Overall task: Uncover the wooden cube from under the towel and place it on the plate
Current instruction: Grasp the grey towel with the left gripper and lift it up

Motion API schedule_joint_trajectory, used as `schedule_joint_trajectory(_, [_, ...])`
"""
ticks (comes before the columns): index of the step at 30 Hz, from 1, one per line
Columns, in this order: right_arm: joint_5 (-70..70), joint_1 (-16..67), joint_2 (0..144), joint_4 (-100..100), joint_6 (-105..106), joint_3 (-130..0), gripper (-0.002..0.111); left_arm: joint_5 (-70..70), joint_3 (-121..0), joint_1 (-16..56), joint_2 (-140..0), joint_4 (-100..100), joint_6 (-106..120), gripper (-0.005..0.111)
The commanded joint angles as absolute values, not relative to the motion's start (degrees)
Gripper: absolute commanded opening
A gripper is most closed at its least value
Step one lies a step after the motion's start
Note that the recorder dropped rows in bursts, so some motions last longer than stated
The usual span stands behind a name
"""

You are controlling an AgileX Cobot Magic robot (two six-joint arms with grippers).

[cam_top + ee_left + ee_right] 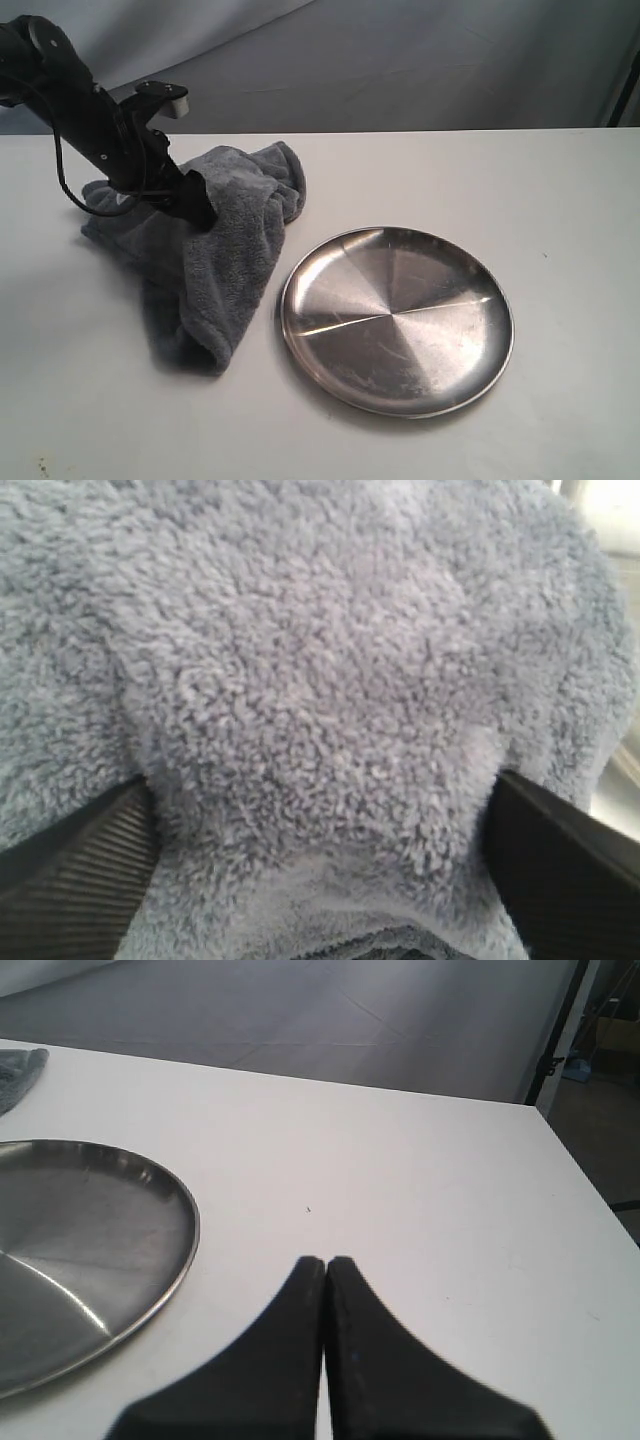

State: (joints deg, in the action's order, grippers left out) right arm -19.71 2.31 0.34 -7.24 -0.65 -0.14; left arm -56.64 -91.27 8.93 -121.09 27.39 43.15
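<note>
Left arm (80, 100) slants down from the upper left corner of the exterior view, black and jointed, a cable looping under it, nose-first into the towel (230, 260). The left tool (198, 212) is buried in the cloth there. The towel is humped up around it and sags in a long fold toward the front of the bench (500, 180).

From the left wrist, the left tool (322, 782) stands spread wide. Its two dark ribbed fingers (80, 870) sit at either side, and a fat mound of towel (320, 630) bulges between them: grey, fluffy, deep plush pile. The jaws are open, not pinched on the cloth.

The plate (395, 320) lies flat just beside the towel, round and shallow. It is shiny metal with a raised rim and faint streaks fanning from its middle.

Over on the right wrist view, the right tool (325, 1265) is closed, black fingertips pressed together with nothing between them. It sits above bare white bench (420, 1210) near the plate's (90, 1250) rim.

The wooden cube cannot be seen in any view.
</note>
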Motion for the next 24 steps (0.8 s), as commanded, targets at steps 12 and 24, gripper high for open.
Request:
schedule_joint_trajectory(12, [-19.6,1.8,0.0,-7.5,-0.4,0.0,0.000,-59.8,-91.3,9.3,-120.9,26.5,44.7,0.000])
schedule_joint_trajectory(24, [-19.6,1.8,0.0,-7.5,-0.4,0.0,0.000,-60.4,-91.3,9.2,-106.1,24.4,45.1,0.000])
